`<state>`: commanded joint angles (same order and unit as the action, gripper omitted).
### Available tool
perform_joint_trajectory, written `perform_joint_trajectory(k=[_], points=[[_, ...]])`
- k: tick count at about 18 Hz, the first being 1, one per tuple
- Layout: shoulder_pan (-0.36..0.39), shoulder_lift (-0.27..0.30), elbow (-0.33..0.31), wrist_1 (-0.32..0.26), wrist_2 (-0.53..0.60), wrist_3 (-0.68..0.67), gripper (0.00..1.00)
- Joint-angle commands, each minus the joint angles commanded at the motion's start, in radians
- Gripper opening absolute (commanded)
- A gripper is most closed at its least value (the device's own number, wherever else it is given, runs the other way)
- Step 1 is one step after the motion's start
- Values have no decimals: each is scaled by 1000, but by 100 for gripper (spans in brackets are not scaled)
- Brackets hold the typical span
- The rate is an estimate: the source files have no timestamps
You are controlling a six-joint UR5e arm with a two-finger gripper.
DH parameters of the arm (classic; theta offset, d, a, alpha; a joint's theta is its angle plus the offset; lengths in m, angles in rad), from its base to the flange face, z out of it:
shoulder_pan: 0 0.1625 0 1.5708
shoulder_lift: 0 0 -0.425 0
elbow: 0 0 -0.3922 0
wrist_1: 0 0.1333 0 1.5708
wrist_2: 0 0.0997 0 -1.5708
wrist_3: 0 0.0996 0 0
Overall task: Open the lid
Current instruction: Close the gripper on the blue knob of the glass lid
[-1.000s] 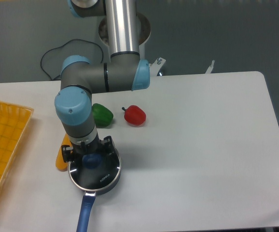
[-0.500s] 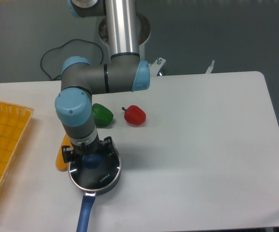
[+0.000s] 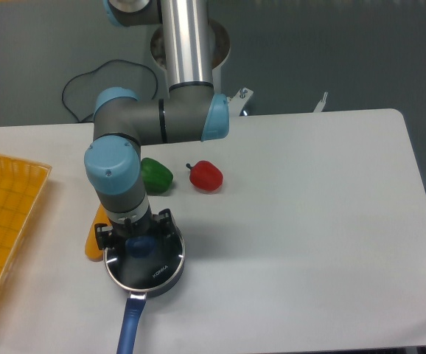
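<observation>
While my arm bends straight down over the saucepan (image 3: 148, 284), my gripper (image 3: 139, 243) straddles the blue knob of the lid (image 3: 156, 269) seated on it, grip hidden behind my wrist.

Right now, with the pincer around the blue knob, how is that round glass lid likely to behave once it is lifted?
The round clear glass lid with a thin metal rim looks rigid, so it should lift as one piece. Held only by its blue knob, it may tilt or swing. Glass is probably fragile and fairly heavy; a pincer slip onto the dark saucepan could chip it.
</observation>
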<state>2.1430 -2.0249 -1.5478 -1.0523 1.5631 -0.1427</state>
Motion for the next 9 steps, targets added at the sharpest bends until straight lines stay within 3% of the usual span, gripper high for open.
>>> perform_joint_trajectory(k=[9], points=[[0,-8,0,3,0,2,97]])
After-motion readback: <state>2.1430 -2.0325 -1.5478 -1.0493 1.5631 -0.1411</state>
